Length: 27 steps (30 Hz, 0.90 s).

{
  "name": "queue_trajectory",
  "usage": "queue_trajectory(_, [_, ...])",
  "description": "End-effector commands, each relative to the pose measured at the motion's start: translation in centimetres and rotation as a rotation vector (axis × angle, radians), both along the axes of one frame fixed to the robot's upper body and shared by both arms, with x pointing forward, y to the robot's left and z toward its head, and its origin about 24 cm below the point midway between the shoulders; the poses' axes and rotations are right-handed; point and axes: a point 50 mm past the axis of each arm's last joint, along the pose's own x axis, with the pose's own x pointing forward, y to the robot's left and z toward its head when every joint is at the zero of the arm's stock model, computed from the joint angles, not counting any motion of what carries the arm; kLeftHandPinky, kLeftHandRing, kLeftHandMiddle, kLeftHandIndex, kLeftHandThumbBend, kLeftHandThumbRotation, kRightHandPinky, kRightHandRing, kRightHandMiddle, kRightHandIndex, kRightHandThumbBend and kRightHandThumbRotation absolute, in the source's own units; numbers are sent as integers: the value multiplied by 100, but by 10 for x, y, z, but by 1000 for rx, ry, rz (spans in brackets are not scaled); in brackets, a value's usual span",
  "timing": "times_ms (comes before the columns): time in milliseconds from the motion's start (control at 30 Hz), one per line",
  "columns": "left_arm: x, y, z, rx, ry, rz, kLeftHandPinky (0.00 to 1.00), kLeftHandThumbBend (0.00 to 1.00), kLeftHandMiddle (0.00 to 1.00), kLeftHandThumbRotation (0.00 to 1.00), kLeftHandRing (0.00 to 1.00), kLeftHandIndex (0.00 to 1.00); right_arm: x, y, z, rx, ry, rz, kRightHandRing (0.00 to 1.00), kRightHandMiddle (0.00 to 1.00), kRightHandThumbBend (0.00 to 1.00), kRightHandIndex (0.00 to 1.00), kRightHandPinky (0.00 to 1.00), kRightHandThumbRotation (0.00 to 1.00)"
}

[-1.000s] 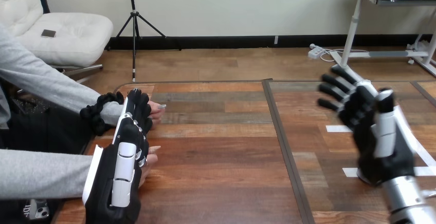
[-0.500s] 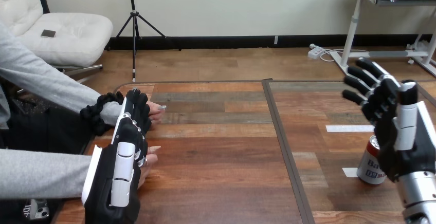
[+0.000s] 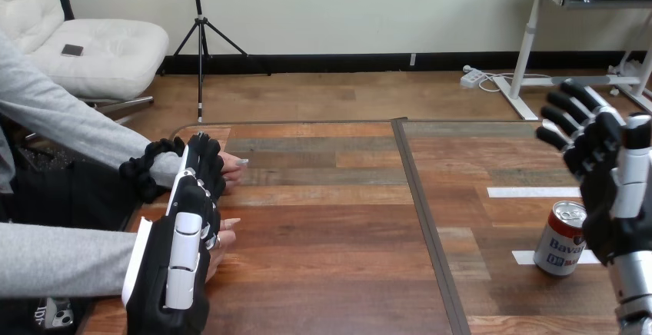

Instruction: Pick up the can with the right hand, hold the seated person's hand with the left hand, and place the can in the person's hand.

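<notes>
A red-and-white can (image 3: 563,239) stands upright on the table (image 3: 330,220) near its right front. My right hand (image 3: 607,189) is raised just right of and above the can, open with spread fingers, holding nothing and apart from the can. At the left, my left hand (image 3: 181,258) is held thumb side up with its fingers straight, pointing away from me. It covers most of the person's nearer hand (image 3: 224,237), whose fingertips show at its right edge. The person's farther hand (image 3: 233,167) shows on both sides of my left hand's fingers (image 3: 204,157). I see no curl round either hand.
A dark seam (image 3: 427,220) runs front to back down the table's middle. White tape strips (image 3: 530,192) lie on the right half, one partly under the can. The person's grey sleeves (image 3: 61,262) come in from the left edge.
My right hand has swung to the right and slightly up, uncovering the can that it hid a second ago. My left hand and the person's hands have stayed put.
</notes>
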Motion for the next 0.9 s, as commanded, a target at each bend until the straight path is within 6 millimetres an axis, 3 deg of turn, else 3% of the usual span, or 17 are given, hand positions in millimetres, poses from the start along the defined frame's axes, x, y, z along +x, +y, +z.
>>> queue_trajectory(0, [2,-7,7,-29,-45,4,100,56,100,100,100,100,17,-9,25,-22,-99,-17,87,86,87,85,82,100])
queue_trajectory(600, [2,-6,6,-23,-49,8,100,57,100,100,100,100,22,-27,17,-12,-33,-105,90,87,88,85,90,100])
queue_trajectory(867, [2,-5,6,-21,-48,10,100,57,100,100,100,100,25,-32,14,-11,-10,-129,89,88,87,87,88,100])
